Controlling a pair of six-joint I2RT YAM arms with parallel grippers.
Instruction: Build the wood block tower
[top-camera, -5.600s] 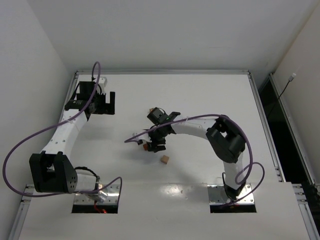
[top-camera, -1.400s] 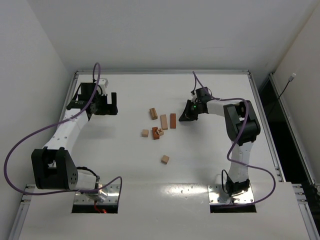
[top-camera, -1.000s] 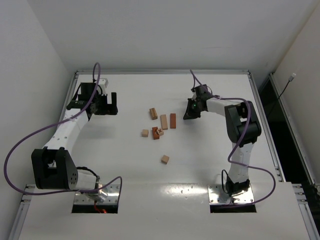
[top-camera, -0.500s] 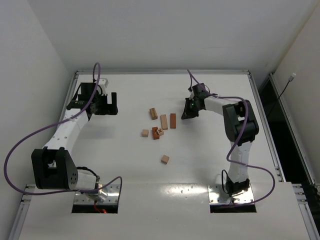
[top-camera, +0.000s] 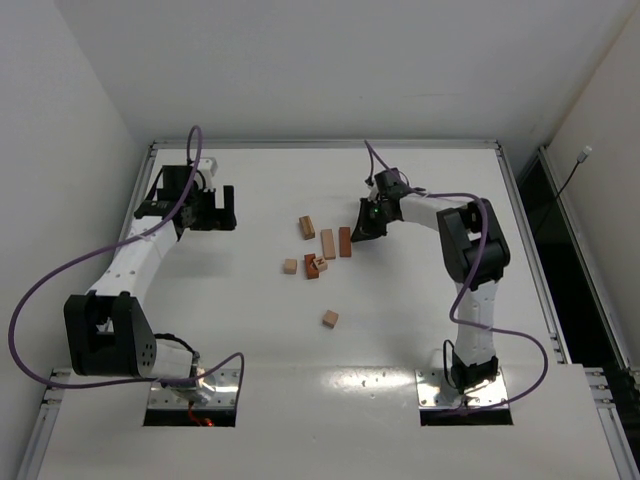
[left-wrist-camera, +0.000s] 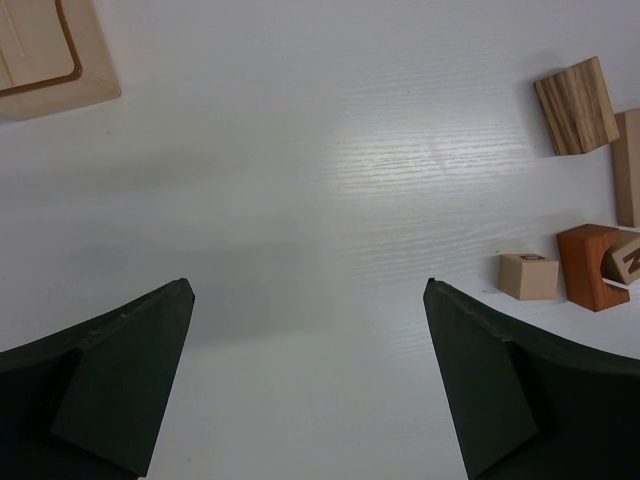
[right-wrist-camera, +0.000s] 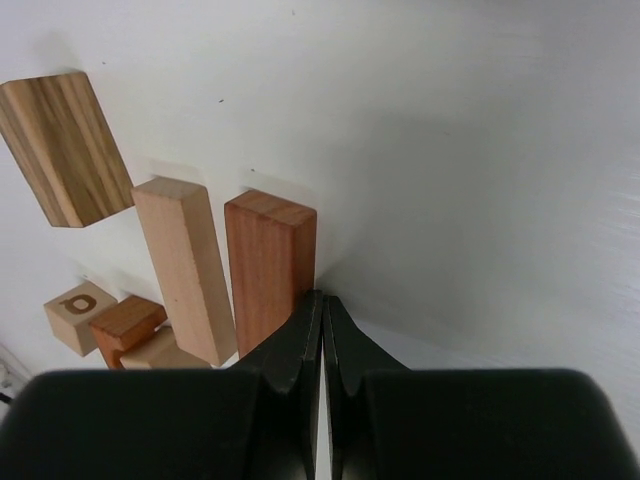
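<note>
The right jaws are pressed together and empty, their tips at the near corner of the reddish-brown bar (right-wrist-camera: 270, 270); whether they touch it is unclear. The left jaws are spread wide above the bare worktop (left-wrist-camera: 320, 180), holding nothing. Seven wood blocks (top-camera: 328, 243) lie loose mid-worktop: six clustered, one cube (top-camera: 330, 318) apart. A pale tray (left-wrist-camera: 50, 50) is cut off at the frame corner.
</note>
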